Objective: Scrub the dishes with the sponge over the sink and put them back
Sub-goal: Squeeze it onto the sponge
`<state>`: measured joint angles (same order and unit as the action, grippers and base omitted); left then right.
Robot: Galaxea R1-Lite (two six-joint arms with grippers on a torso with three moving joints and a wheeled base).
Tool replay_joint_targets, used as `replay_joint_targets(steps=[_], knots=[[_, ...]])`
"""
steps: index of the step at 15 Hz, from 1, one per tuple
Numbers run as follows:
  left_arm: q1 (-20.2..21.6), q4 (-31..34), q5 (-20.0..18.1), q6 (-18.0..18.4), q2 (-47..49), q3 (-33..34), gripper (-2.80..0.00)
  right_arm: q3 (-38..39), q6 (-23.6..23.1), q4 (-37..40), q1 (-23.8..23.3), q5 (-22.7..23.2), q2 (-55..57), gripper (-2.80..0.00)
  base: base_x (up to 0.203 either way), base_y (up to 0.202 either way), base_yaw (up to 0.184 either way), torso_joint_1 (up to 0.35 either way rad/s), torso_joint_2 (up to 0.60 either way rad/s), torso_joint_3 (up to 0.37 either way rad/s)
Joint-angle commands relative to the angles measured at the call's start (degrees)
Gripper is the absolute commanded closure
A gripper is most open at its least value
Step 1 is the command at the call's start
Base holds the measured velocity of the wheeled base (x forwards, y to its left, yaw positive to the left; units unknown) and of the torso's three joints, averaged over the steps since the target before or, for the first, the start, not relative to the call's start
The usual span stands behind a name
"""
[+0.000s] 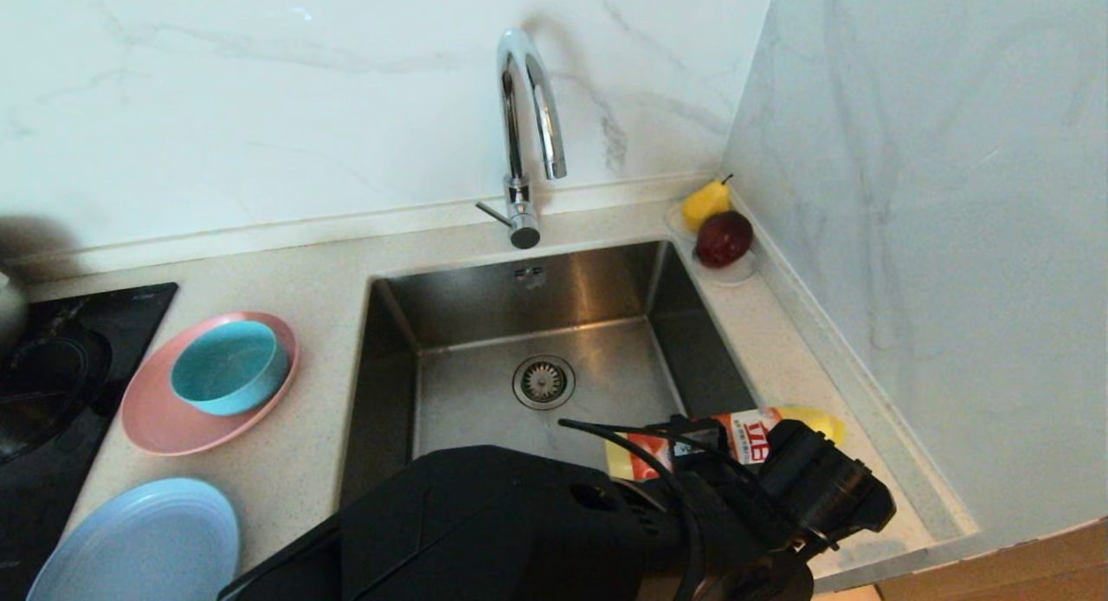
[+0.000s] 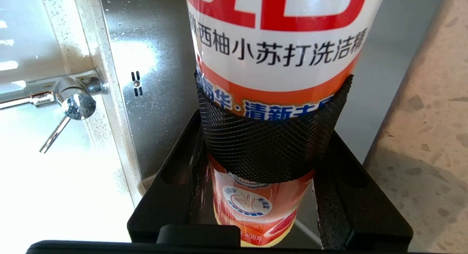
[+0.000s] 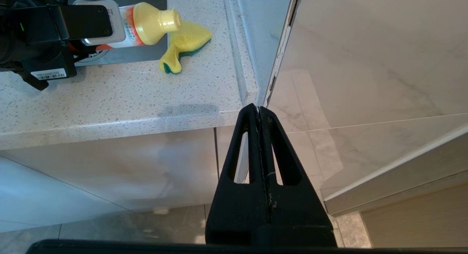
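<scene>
We judge the scrubbing not yet begun — our left gripper (image 2: 272,137) clamps a detergent bottle (image 2: 278,45) over the sink (image 1: 450,367), the sponge (image 3: 184,45) lies on the counter, the pink plate (image 1: 156,428), teal bowl (image 1: 227,367) and blue plate (image 1: 138,545) sit unwashed, and our right gripper (image 3: 260,115) hangs pressed shut, empty.

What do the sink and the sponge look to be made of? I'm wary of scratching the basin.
Sink: seemingly brushed stainless steel, grey with soft streaky reflections on its walls. Sponge: apparently soft yellow foam, its surface finely porous, with a thin green, probably scouring, layer along one edge; how abrasive it is cannot be told from here.
</scene>
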<state>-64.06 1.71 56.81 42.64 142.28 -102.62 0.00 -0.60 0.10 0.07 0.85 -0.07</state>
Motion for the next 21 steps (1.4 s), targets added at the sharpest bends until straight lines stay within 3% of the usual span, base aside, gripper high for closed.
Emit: replay_joint_targets(steps=[1,21], knots=[[-0.01,0.05,0.32,0.25,0.19,-0.04,0.0,0.0,-0.02,-0.01,0.01,0.03,-0.01,0.0,0.0,0.0,0.0,0.0,0.0,0.0],[-0.01,0.26,1.45,0.34,1.25,-2.67,0.0,0.0,-0.02,-0.01,0.01,0.03,-0.01,0.0,0.0,0.0,0.0,0.0,0.0,0.0]])
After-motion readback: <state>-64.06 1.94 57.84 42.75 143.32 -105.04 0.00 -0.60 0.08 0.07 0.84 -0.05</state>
